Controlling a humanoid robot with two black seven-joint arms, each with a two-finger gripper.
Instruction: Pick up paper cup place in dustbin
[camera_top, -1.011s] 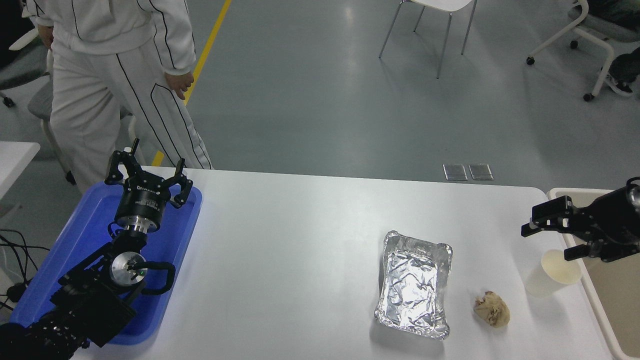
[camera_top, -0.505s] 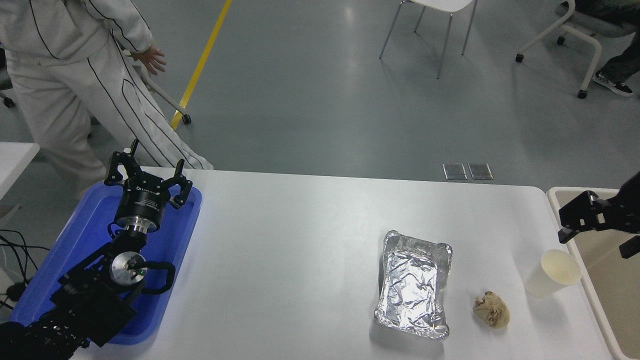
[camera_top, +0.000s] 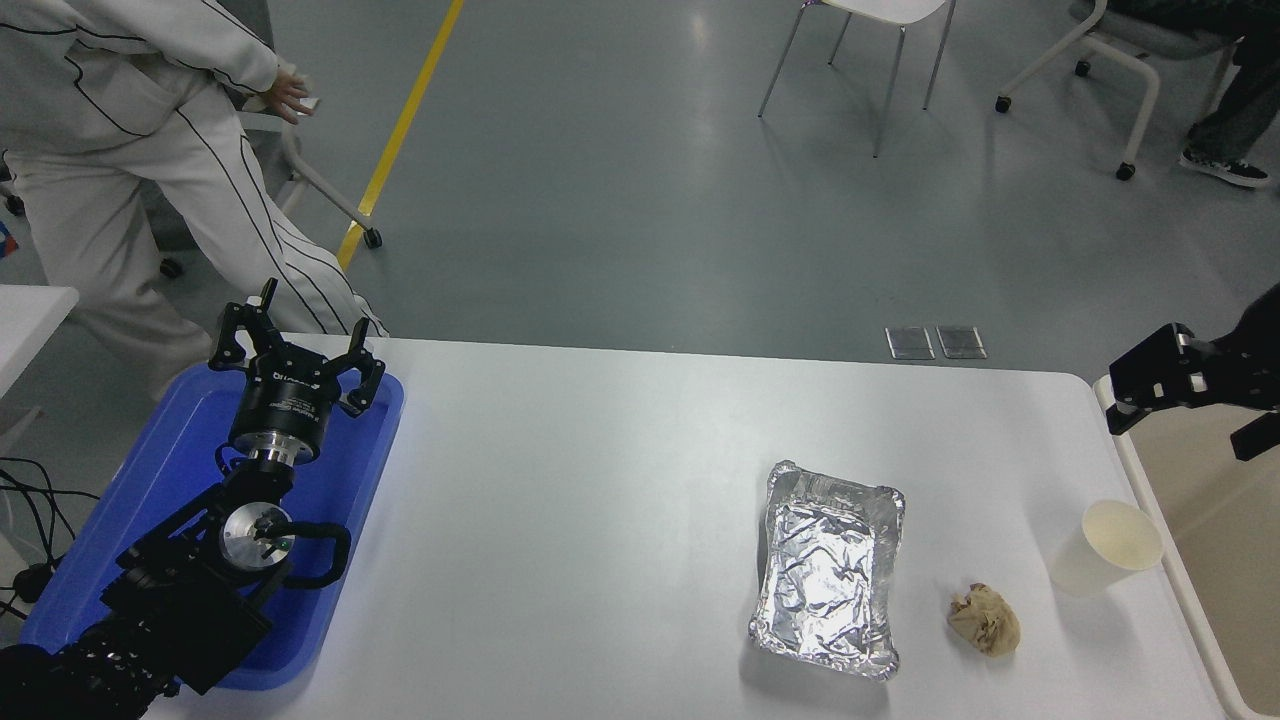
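Observation:
The paper cup (camera_top: 1106, 549) stands upright on the white table near its right edge, cream-white and empty. Just to its right is the dustbin (camera_top: 1160, 545), a beige bin with a pale rim, cut off by the picture's edge. My right gripper (camera_top: 1182, 425) hangs open above the bin's far end, well behind the cup and apart from it, with nothing between its fingers. My left gripper (camera_top: 296, 345) is parked open over the blue tray at the lower left.
A silver foil tray (camera_top: 828, 568) and a crumpled brown paper wad (camera_top: 984, 619) lie left of the cup. The blue tray (camera_top: 165, 470) sits at the table's left end. A person in white (camera_top: 120, 150) moves beyond the far left corner. Chairs stand on the floor behind.
My right gripper has pulled away from the cup, rising and moving right over the bin; the cup stayed on the table. The person at the top left stepped further left.

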